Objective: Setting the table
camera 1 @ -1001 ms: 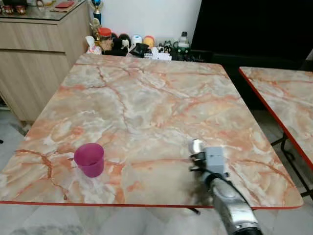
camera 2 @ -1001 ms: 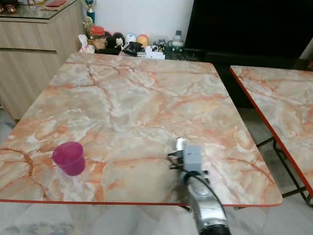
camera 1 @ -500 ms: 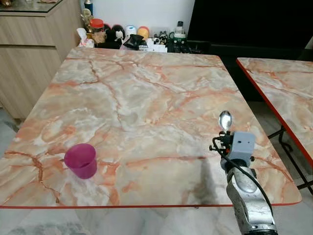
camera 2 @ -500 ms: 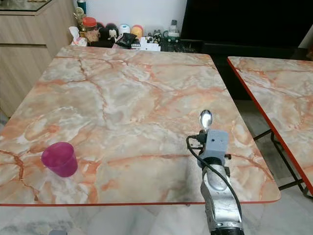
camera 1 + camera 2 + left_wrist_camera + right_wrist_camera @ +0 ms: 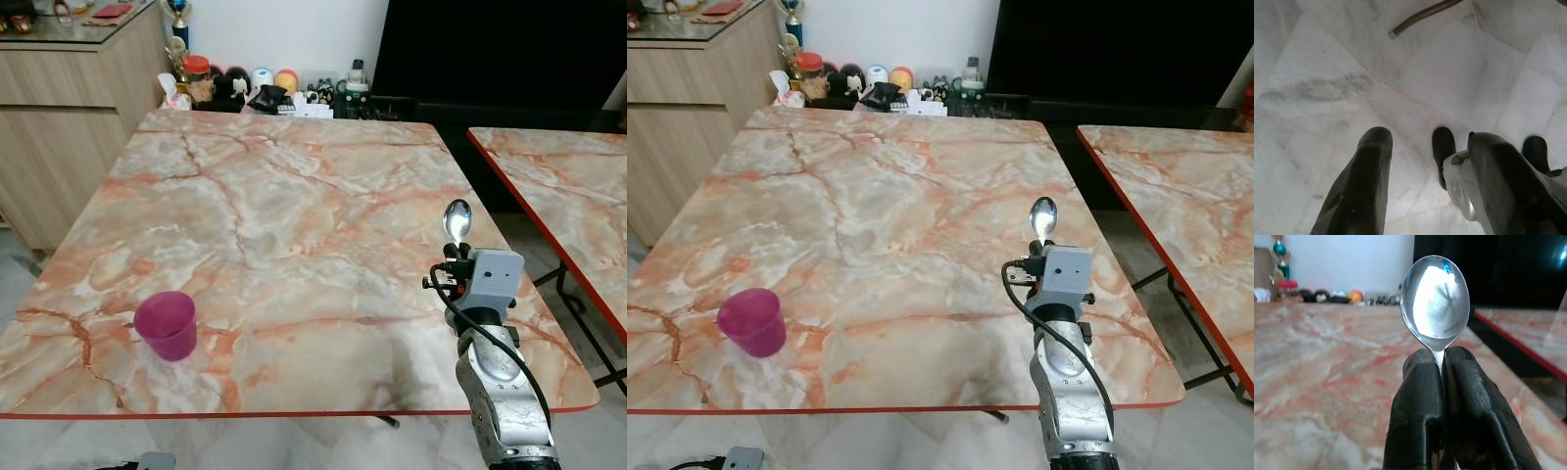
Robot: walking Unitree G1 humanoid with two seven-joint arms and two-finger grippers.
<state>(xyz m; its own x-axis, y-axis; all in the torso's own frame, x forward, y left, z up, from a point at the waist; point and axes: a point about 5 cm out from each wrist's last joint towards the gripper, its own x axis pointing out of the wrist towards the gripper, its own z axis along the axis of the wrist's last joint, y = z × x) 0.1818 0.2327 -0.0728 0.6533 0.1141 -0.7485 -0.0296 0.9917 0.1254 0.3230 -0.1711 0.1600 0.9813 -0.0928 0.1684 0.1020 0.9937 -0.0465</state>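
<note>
Spoon first: a shiny silver metal spoon (image 5: 1435,301) stands upright with its bowl uppermost, its neck pinched between the two black fingers (image 5: 1418,401) of my right gripper (image 5: 1439,363). Those fingers are pressed tight together on the thin handle, with no gap between them beyond the metal itself, and the polished bowl rises clear above their tips. In my head views the spoon's bowl (image 5: 457,220) pokes up just past the grey wrist camera box (image 5: 492,279) on my silver right arm (image 5: 502,397), and it hangs above the near right part of the orange-and-cream marbled table with a red edge (image 5: 294,196), not touching it.

My left gripper (image 5: 1422,161) hangs idle over the pale marble-tiled floor (image 5: 1327,73), its two black fingers spread well apart and holding nothing.

On the table's near left part a translucent pink plastic cup (image 5: 166,325) stands upright, well apart from the spoon. At the far edge of the table a cluster of small jars and bottles (image 5: 260,90) lines the white wall, beside a light wooden cabinet (image 5: 69,127). A second marbled table of the same pattern (image 5: 568,186) stands to my right.
</note>
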